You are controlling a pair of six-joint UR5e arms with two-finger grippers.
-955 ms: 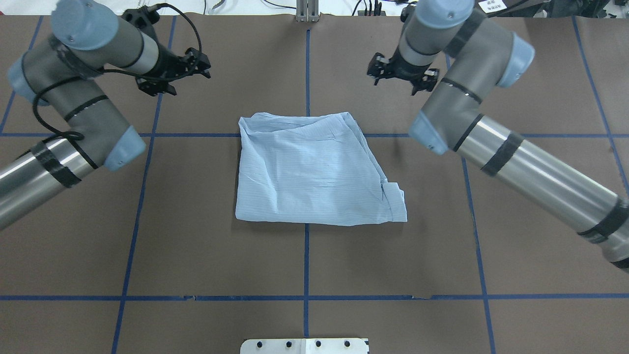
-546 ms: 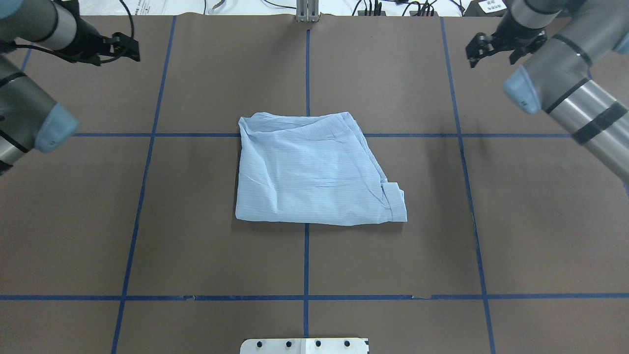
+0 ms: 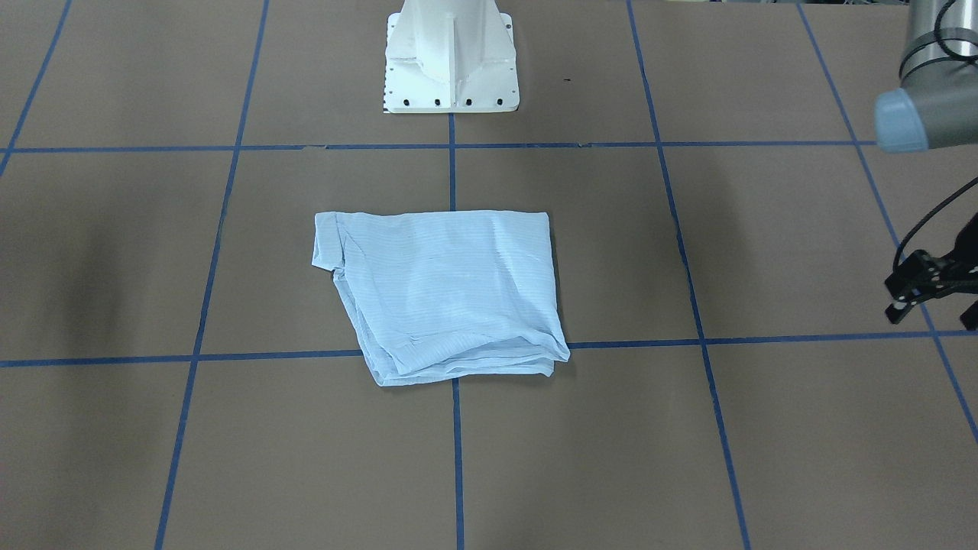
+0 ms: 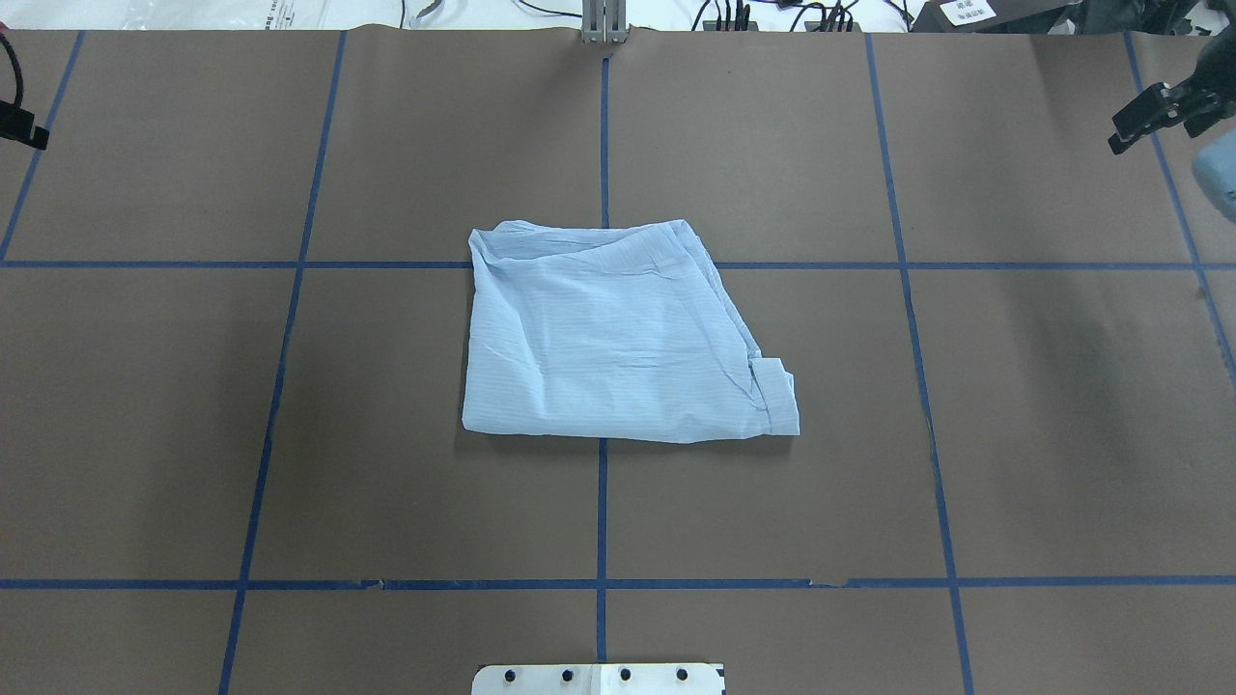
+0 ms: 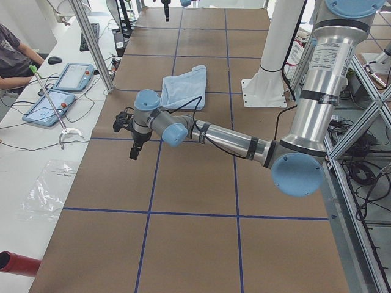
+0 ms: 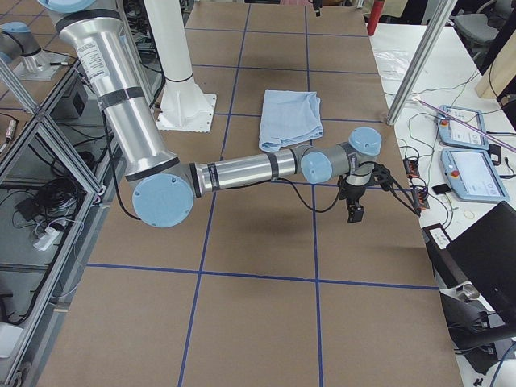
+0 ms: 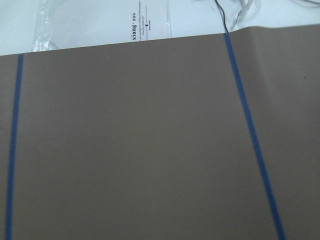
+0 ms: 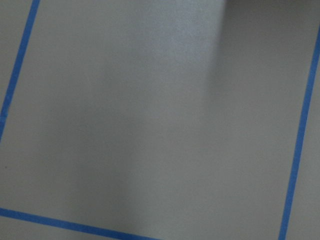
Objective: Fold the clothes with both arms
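A broad table covered in brown paper [image 4: 1014, 434] and marked off by blue tape lines [image 4: 602, 512] fills every view. The long silver-and-grey left arm [image 5: 226, 137] and the matching right arm [image 6: 242, 172] each reach out low towards opposite ends of the table. The thin pale-blue striped shirt [image 4: 608, 338] lies folded into a rough rectangle at the table's centre, across the tape crossing, well apart from both arms.

The black two-finger left gripper [image 3: 932, 313] hangs above bare paper with its fingers spread and nothing between them, though the front view's edge cuts off one side. The black right gripper [image 4: 1154, 116] sits at the overhead view's edge, partly behind a blue joint cap; it touches nothing, and its fingers are fully parted. Both wrist views show paper and tape, the left one also a plastic bag and cables beyond the paper's edge.
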